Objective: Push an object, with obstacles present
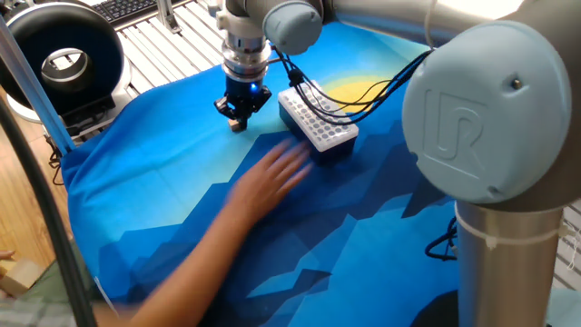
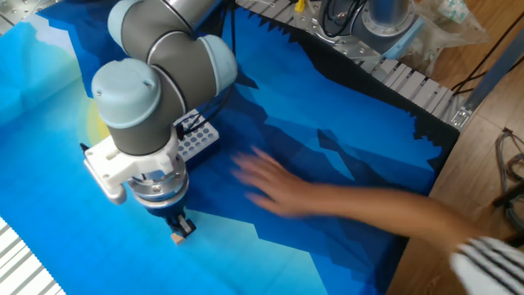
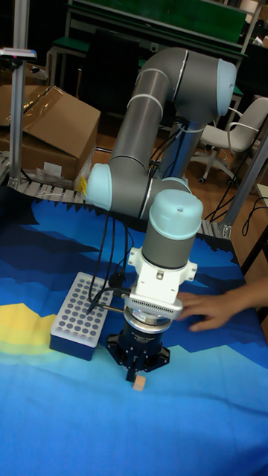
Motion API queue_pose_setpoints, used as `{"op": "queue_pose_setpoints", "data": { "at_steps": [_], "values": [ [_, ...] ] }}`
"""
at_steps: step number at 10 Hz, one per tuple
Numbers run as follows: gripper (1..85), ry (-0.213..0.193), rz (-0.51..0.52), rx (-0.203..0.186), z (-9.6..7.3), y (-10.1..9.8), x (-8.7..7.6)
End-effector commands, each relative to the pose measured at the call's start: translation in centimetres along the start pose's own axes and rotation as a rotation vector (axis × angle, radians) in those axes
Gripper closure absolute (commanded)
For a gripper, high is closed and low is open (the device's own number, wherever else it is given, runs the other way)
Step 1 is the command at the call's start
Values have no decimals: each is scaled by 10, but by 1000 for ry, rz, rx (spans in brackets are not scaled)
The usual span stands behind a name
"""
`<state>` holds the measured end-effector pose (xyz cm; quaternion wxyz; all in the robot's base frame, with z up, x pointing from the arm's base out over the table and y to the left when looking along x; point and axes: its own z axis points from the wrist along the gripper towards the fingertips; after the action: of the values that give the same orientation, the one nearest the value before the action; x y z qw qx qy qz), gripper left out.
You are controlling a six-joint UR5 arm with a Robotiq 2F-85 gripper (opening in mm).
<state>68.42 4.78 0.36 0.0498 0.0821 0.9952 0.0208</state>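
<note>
1. Tan wooden cube (image 3: pixel 138 383) sits at the gripper (image 3: pixel 138 374) tip, near the perforated box (image 3: pixel 78 315).
2. Gripper fingers look pinched together, holding nothing.
3. Pushing step; next, nudge away from the box.

The cube (image 3: pixel 138 383) sits on the cloth (image 3: pixel 45 424) under the gripper (image 3: pixel 137 374), the box (image 3: pixel 77 314) beside, a hand (image 3: pixel 211 309) beyond.

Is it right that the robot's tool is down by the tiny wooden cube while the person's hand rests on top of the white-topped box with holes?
Not quite. The tool is down by the tiny tan wooden cube, but the person's hand is off the blue-sided, white-topped box with holes, beside it on the cloth, as one fixed view shows.
</note>
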Motion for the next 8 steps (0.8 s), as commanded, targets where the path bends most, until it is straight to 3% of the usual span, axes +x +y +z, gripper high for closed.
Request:
{"op": "queue_pose_setpoints", "data": {
  "at_steps": [1,2,5,6,7,8],
  "values": [
    [847,1,-94,68,-12,-32,-16],
    [847,4,-101,47,-13,-33,-22],
    [847,-13,-100,43,-1,-32,-32],
    [847,-14,-100,55,-1,-31,-29],
    [847,-15,-152,117,-2,-49,-32],
    [847,-14,-167,125,-4,-53,-34]
  ]
}}
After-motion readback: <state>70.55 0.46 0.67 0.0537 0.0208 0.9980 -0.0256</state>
